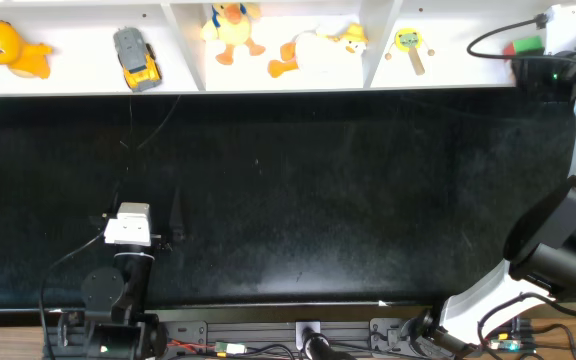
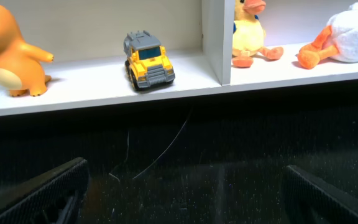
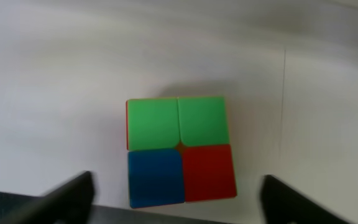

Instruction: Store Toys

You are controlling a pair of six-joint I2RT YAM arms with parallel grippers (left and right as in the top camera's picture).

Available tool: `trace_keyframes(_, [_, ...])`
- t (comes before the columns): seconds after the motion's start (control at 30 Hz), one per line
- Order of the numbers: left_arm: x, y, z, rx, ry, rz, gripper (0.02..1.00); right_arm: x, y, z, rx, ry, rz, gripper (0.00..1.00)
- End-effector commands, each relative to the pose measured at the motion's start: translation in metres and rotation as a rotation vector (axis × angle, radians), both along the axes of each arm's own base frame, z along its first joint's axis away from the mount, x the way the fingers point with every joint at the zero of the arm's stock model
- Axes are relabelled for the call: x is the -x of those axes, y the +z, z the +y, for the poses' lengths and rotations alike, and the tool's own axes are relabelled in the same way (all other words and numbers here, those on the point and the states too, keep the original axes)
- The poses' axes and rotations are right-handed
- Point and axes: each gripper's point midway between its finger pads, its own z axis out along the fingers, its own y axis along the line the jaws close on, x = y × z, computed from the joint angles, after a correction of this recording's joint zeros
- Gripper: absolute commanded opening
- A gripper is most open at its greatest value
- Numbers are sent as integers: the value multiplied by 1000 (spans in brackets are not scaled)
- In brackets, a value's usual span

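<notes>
The white shelf (image 1: 268,82) along the table's far edge holds an orange figure (image 1: 10,48), a yellow toy truck (image 1: 136,57), a yellow plush duck (image 1: 232,30), a white plush duck (image 1: 313,48) and a small green rattle toy (image 1: 409,45). A colour puzzle cube (image 3: 180,151) lies on the shelf's far right compartment, seen from above as (image 1: 524,45). My right gripper (image 3: 176,202) hovers open just above the cube, fingers either side, not touching. My left gripper (image 2: 185,193) stands open low over the black mat, facing the truck (image 2: 146,60).
A black mat (image 1: 288,190) covers the table between the arms and the shelf. White dividers (image 2: 216,37) split the shelf into compartments. A black cable (image 1: 498,35) loops near the right compartment.
</notes>
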Motion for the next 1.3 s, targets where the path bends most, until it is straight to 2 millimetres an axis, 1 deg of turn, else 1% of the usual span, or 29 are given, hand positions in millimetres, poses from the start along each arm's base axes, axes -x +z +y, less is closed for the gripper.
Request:
trace_keyframes(0.03, [0,0,3,-13,12,-5,998,-11,12,0,6,9,-42,998])
trace_keyframes(0.17, [0,0,2,-13,11,-5,998,-10,12,-1,4,-6,-37,996])
trace_keyframes(0.3, [0,0,2,-13,11,-5,998,-5,22,-1,-2,-33,-44,996])
trace_keyframes(0.43, [0,0,2,-13,11,-5,998,8,33,4,0,-49,-55,996])
trace_keyframes(0.53, [0,0,3,-13,12,-5,998,26,32,10,10,-60,-49,996])
trace_keyframes(0.63, [0,0,3,-13,12,-5,998,49,24,16,22,-76,-27,998])
trace_keyframes(0.8, [0,0,2,-13,11,-5,998,89,11,39,22,-70,-20,996])
trace_keyframes(0.87, [0,0,2,-13,11,-5,998,100,8,52,44,-58,-42,996])
trace_keyframes(0.93, [0,0,2,-13,11,-5,998,105,6,63,68,-48,-59,993])
trace_keyframes(0.97, [0,0,3,-13,12,-5,998,108,2,80,93,-50,-72,996])
trace_keyframes(1.07, [0,0,3,-13,12,-5,998,110,-5,108,117,-37,-95,996])
trace_keyframes(1.1, [0,0,3,-13,12,-5,996,112,-9,130,126,-5,-118,998])
trace_keyframes(1.17, [0,0,3,-13,12,-5,998,116,-11,156,135,43,-160,993])
trace_keyframes(1.2, [0,0,3,-13,12,-5,996,120,-11,177,130,82,-210,998])
trace_keyframes(1.3, [0,0,3,-13,12,-5,998,136,-5,212,70,115,-323,996])
